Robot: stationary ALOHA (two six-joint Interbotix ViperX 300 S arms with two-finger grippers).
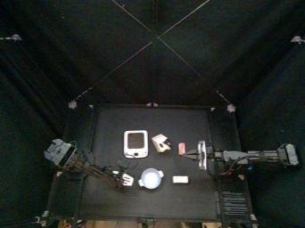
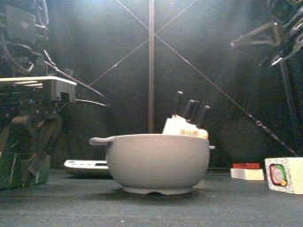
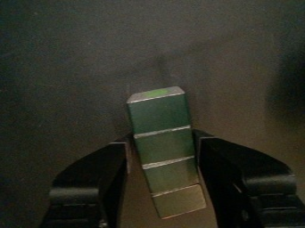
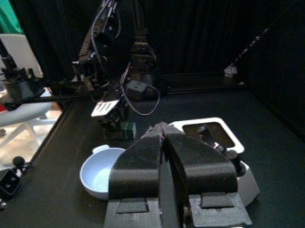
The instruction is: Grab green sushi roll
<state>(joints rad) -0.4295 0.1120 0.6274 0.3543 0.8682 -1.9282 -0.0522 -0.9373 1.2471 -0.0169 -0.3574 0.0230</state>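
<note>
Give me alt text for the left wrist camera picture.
A dark green sushi roll, ridged into segments, stands gripped between the two black jaws of the left tool. Behind it is only dark, plain background.

Dark green sushi roll, segmented oblong, upright between pincer jaws.

We see the black table bare across its upper part in the top view, so a gripper could pass freely there. The middle is crowded: a white rectangular tray, a small white block and a small reddish-brown piece lie close together. At lower centre the pale blue round dish blocks the way, with the left gripper just beside it on its left. The right gripper fills the right middle.
</note>
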